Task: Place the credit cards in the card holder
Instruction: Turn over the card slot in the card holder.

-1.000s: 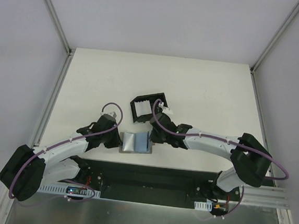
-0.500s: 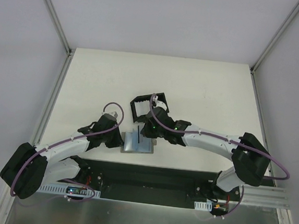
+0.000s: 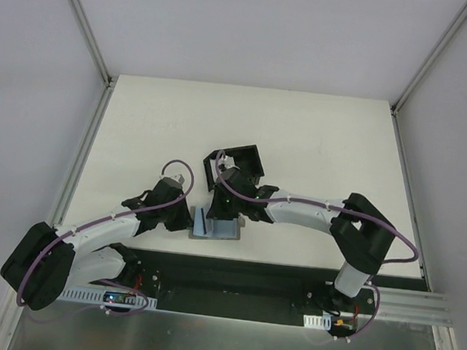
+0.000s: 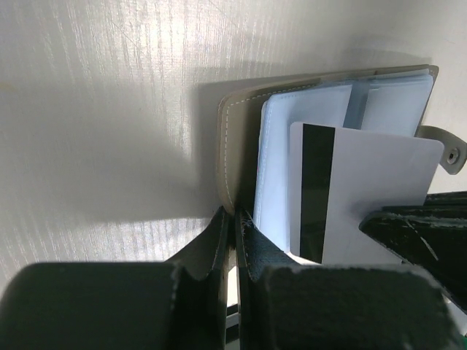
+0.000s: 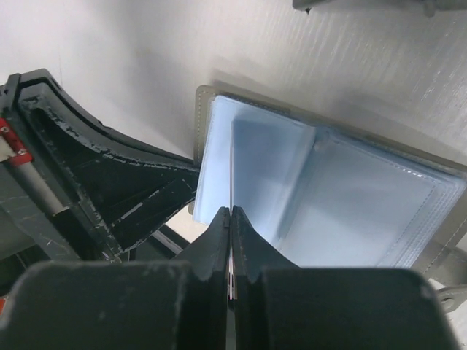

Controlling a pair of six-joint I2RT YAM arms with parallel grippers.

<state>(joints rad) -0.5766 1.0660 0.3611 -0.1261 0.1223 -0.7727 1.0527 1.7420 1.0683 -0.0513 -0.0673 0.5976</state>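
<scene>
The right end effector [image 5: 230, 219] is clenching its fingers flat on a card [image 4: 365, 182], gripping it by its lower edge. The card is standing upright over the open grey card holder. Seen from the left wrist, the card is showing a pale face with a black stripe running down one side. From the right wrist it is showing only as a thin line, edge-on.

The left end effector [image 4: 235, 219] is also clenched, pinching the near edge of the card holder's grey cover and pinning it to the bench [image 3: 318, 141]. The card holder is lying open, with its clear bluish sleeves [image 5: 343, 211] facing up beneath the card.

A black box [image 3: 241, 159] is sitting on the bench just beyond the card holder, on the far side of the right wrist. It is turned at an angle to the bench edges, and its near corner is hiding behind the arm. It is lying apart from the card holder. The card is hanging over the card holder, not over the black box. Both arms are reaching in toward the middle, the left from the left side and the right from the right.
</scene>
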